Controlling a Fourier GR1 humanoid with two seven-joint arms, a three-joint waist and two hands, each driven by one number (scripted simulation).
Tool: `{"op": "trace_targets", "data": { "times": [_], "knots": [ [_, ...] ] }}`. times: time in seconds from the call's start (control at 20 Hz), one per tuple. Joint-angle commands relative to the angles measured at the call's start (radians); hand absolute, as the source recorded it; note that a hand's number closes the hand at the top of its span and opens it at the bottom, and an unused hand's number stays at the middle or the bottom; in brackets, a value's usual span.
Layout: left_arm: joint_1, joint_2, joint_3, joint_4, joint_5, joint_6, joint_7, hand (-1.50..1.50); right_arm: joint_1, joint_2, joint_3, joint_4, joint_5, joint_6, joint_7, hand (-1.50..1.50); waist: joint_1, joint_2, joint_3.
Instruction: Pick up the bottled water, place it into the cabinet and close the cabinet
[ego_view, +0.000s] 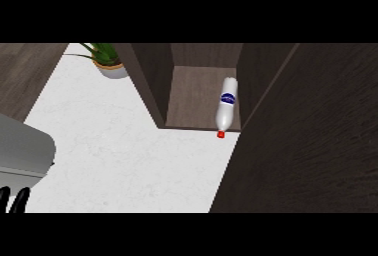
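Observation:
The bottled water (227, 106) lies on its side on the cabinet's shelf (193, 97), white with a blue label and a red cap. Its cap end pokes slightly past the shelf's front edge, toward me, close to the right inner wall. The cabinet's dark door (310, 135) stands open and fills the right side of the head view. My left hand (15, 200) shows only as black fingertips pointing up at the lower left edge, far from the bottle. My right hand does not appear.
A potted green plant (108, 61) stands on the white counter (125, 155) at the back left, beside the cabinet's left wall. A grey appliance (22, 150) sits at the left edge. Dark wood (26, 75) borders the counter's far left.

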Motion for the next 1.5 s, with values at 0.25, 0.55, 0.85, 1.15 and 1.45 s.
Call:
{"op": "trace_targets", "data": {
  "times": [0.25, 0.55, 0.85, 1.15, 1.45],
  "knots": [
    [0.071, 0.04, 0.112, 0.019, 0.109, -0.138, -0.042, -1.5, -0.169, 0.246, 0.162, 0.071, -0.113, -0.042, 0.165, 1.5, 0.027, 0.001, -0.006],
    [0.165, 0.078, 0.205, -0.015, 0.188, -0.241, -0.055, -1.5, -0.444, 0.311, 0.104, 0.178, -0.178, -0.157, 0.307, 1.5, 0.027, -0.002, -0.004],
    [0.251, 0.091, 0.376, 0.04, 0.316, -0.369, -0.091, -1.5, -0.744, 0.315, 0.0, 0.316, -0.345, -0.323, 0.387, 1.5, 0.005, -0.003, -0.002],
    [0.365, 0.053, 0.456, 0.067, 0.335, -0.518, -0.136, -1.5, -0.922, 0.316, -0.193, 0.512, -0.536, -0.32, 0.348, 1.5, 0.008, -0.006, -0.001],
    [0.387, 0.044, 0.515, 0.003, 0.395, -0.513, -0.063, -1.5, -1.142, 0.313, -0.374, 0.793, -0.609, -0.23, 0.301, 1.5, -0.006, -0.001, 0.0]
  ]
}}
